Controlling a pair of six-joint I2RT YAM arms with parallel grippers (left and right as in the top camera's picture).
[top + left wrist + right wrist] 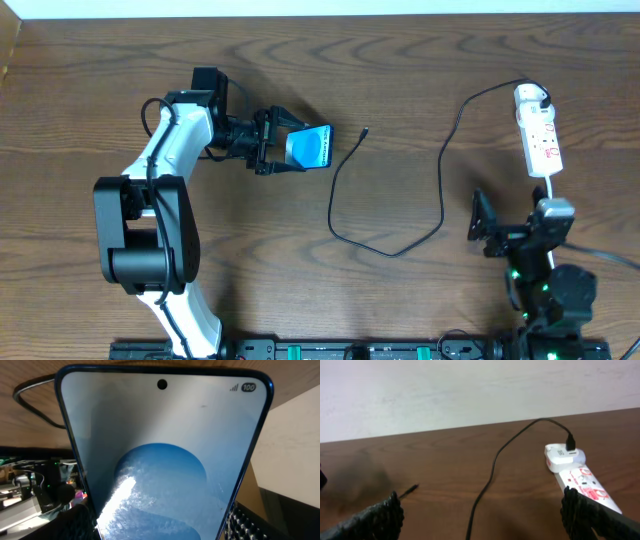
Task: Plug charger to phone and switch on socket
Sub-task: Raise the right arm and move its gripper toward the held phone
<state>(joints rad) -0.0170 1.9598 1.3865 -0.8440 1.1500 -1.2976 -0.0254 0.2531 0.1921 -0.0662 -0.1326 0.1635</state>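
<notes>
- Wood-grain counter (90, 70) carries every task item, and the items lie well spread out.
- Left gripper (290, 147): the jaws stand wide and are closed on the phone (310, 148), gripping it across its width. The phone is held off the counter at a tilt, with its lit blue screen facing the wrist camera. The end with the camera hole points toward the gripper, to the left. The port end is in view, at the phone's right end. Judgement: the phone is held up so that the charger can be brought to it without the phone sliding on the counter.
- Charger (441, 195): the plug tip (365, 130) lies loose on the counter near the phone's right end, not touching it. From there the cable runs toward the front, loops right, then climbs to the white plug (531, 97).
- Socket (545, 150): it lies at the far right of the counter with its long axis running front to back. The white plug is seated in its far end. The switch position is too small to tell.
- Right gripper (482, 495): the jaws are spread fully and hold nothing. It sits at the near end of the socket, and in the wrist view its right finger overlaps that end. Judgement: from here it can reach either the switch or the cable.
- Status: the tip is not yet inserted, so the switching step remains to be done.
</notes>
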